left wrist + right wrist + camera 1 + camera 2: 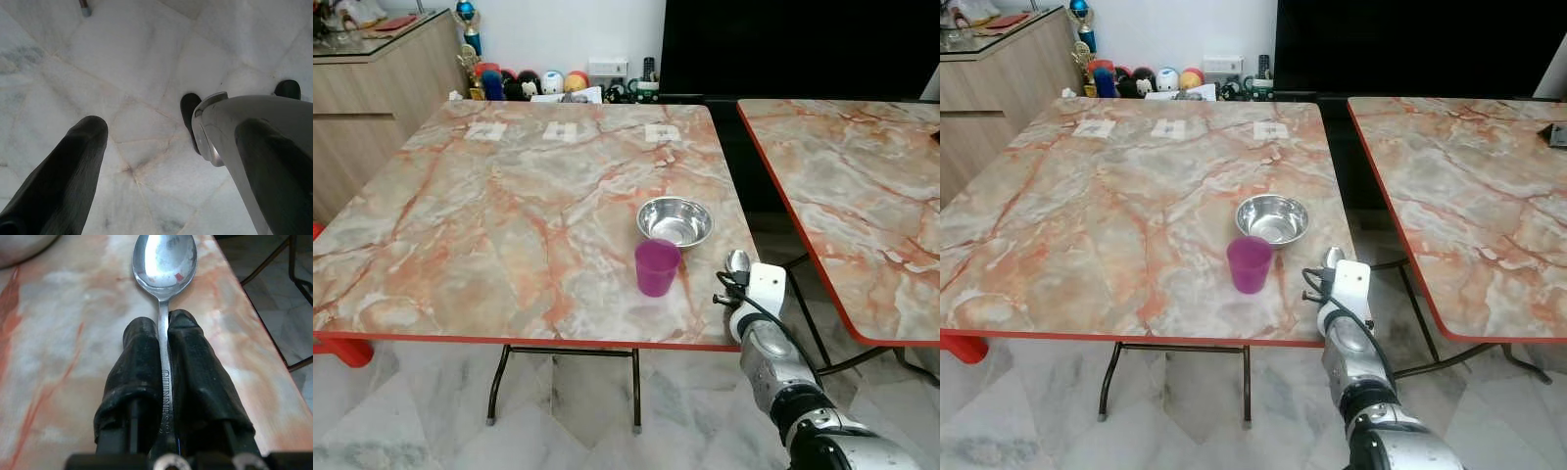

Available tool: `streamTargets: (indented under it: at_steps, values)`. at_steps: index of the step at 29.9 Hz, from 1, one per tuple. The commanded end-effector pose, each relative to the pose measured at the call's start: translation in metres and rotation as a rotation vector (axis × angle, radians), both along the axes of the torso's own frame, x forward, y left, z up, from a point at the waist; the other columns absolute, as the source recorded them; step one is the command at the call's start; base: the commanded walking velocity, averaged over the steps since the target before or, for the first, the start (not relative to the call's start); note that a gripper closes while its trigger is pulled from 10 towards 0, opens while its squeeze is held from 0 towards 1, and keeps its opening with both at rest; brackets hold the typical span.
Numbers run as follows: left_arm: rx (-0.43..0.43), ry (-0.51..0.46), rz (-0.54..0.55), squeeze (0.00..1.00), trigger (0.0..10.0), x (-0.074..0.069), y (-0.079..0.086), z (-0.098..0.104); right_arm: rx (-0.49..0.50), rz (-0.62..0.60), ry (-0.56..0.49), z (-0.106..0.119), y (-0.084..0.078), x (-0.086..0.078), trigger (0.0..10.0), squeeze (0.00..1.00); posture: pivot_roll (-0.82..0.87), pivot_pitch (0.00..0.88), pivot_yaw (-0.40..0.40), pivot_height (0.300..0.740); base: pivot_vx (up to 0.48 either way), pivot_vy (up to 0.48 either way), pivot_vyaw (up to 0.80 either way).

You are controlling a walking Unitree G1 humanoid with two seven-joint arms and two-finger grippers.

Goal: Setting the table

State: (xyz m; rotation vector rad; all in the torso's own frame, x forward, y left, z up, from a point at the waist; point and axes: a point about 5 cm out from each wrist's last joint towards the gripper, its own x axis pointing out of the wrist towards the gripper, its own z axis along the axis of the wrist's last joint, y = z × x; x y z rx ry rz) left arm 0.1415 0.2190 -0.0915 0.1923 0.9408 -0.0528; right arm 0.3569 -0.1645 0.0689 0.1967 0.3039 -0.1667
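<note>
Low over the table (460, 225) edge, right pincer (164, 325) pinching a spoon (165, 259) handle, left pincer (171, 161) spread above floor.

You saw a table (460, 225) topped in beige-grey marble pattern with orange-red veins and a red edge. A purple cup (657, 266) and a silver steel bowl (674, 220) stood on it. The right gripper (164, 328) had black fingers pinched on a shiny silver spoon (165, 259); its arm (773, 362) was silver with a white wrist block. The left gripper (166, 161) showed black fingers over a white, grey-veined marble floor (137, 58). The cabinet (372, 88) was pale wood.
</note>
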Motion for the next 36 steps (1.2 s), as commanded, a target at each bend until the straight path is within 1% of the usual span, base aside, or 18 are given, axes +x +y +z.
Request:
streamTargets:
  at_steps: [1,2,8,16,20,22,23,24,30,33,34,36]
  values:
    - [0.006,0.022,-0.019,0.00,10.0,-0.005,0.000,-0.002,0.016,-0.025,0.002,-0.006,-0.005,-0.005,4.3,0.00,0.08,0.066,0.005,0.740,0.000,0.000,0.00]
    - [0.007,0.022,-0.020,0.00,10.0,-0.005,0.000,-0.002,-0.002,-0.030,-0.025,-0.003,-0.006,-0.005,10.0,0.00,0.08,0.064,0.005,0.740,0.000,0.000,0.00]
    - [0.008,0.022,-0.022,0.00,10.0,-0.005,-0.001,-0.002,-0.019,-0.044,-0.078,-0.001,-0.010,-0.006,10.0,0.00,0.07,0.056,0.002,0.740,0.000,0.000,0.00]
    - [0.007,0.025,-0.028,0.00,10.0,-0.006,-0.001,-0.003,-0.044,0.004,-0.126,0.001,-0.006,-0.008,10.0,0.00,0.07,0.048,0.000,0.740,0.000,0.000,0.00]
    - [0.009,0.023,-0.027,0.00,10.0,-0.006,-0.001,-0.002,-0.006,0.032,-0.222,0.013,0.000,-0.004,10.0,0.00,0.07,0.048,-0.003,0.740,0.000,0.000,0.00]
    - [0.010,0.022,-0.025,0.00,10.0,-0.005,-0.001,-0.002,-0.027,0.047,-0.282,0.023,0.001,-0.001,10.0,0.00,0.07,0.058,-0.005,0.740,0.000,0.000,0.00]
    - [0.011,0.022,-0.025,0.00,10.0,-0.005,-0.001,-0.002,-0.035,0.049,-0.295,0.025,0.001,-0.001,10.0,0.00,0.07,0.058,-0.005,0.740,0.000,0.000,0.00]
    - [0.011,0.023,-0.022,0.00,10.0,-0.005,-0.001,-0.002,-0.058,0.046,-0.337,0.031,0.000,0.000,10.0,0.00,0.07,0.058,-0.005,0.740,0.000,0.000,0.00]
    - [0.010,0.022,-0.015,0.00,10.0,-0.005,-0.003,-0.003,-0.063,0.020,-0.429,0.044,-0.008,-0.003,10.0,0.00,0.06,0.069,-0.014,0.740,0.000,0.000,0.00]
    - [0.009,0.022,-0.016,0.00,10.0,-0.005,-0.004,-0.003,-0.094,0.019,-0.466,0.048,-0.012,-0.007,10.0,0.00,0.06,0.069,-0.014,0.740,0.000,0.000,0.00]
    - [0.012,0.021,-0.029,0.00,10.0,-0.005,-0.004,-0.003,-0.123,0.030,-0.479,0.049,-0.013,-0.009,10.0,0.00,0.05,0.073,-0.018,0.740,0.000,0.000,0.00]
    - [0.014,0.021,-0.034,0.00,10.0,-0.005,-0.005,-0.003,-0.139,0.039,-0.486,0.050,-0.013,-0.011,10.0,0.00,0.05,0.073,-0.018,0.740,0.000,-0.157,0.00]
